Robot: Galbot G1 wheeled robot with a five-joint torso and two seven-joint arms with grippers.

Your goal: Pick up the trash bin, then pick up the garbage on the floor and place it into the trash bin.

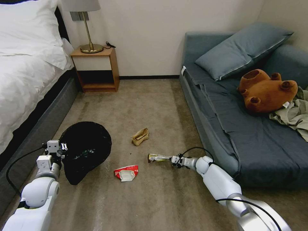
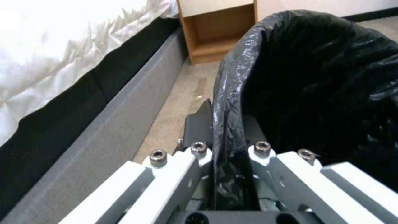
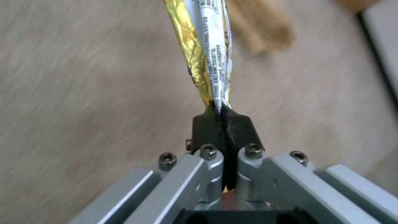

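1. The trash bin (image 1: 86, 150) is round and tapered, wider at the rim, and lined with a crinkly, glossy black plastic bag. It hangs tilted beside the grey bed base (image 1: 38, 128), its mouth turned up toward the head camera.
2. The left gripper (image 1: 63, 148) pinches the bin's left rim. In the left wrist view the bag-covered rim (image 2: 226, 130) runs straight between the two fingers, which are closed tight against it, one inside the bin and one outside.
3. The right gripper (image 1: 171, 158) is low over the carpet (image 1: 144, 106) in front of the blue-grey sofa (image 1: 243, 141). Its black fingertips (image 3: 207, 124) are pressed together on the end of the long snack wrapper (image 1: 158, 157).
4. In the right wrist view that wrapper (image 3: 209, 49) is a narrow, twisted strip, shiny gold foil on one side and white with fine print on the other. It sticks straight out from the fingertips.
5. The crumpled red-and-white wrapper (image 1: 126, 172) lies on the carpet between the bin and the right gripper, apart from both.
6. The crumpled brown paper bag (image 1: 140, 136) lies farther out on the carpet, beyond the snack wrapper.
7. A brown plush bear (image 1: 266, 91) rests on the sofa beside an olive cloth heap (image 1: 293, 115).
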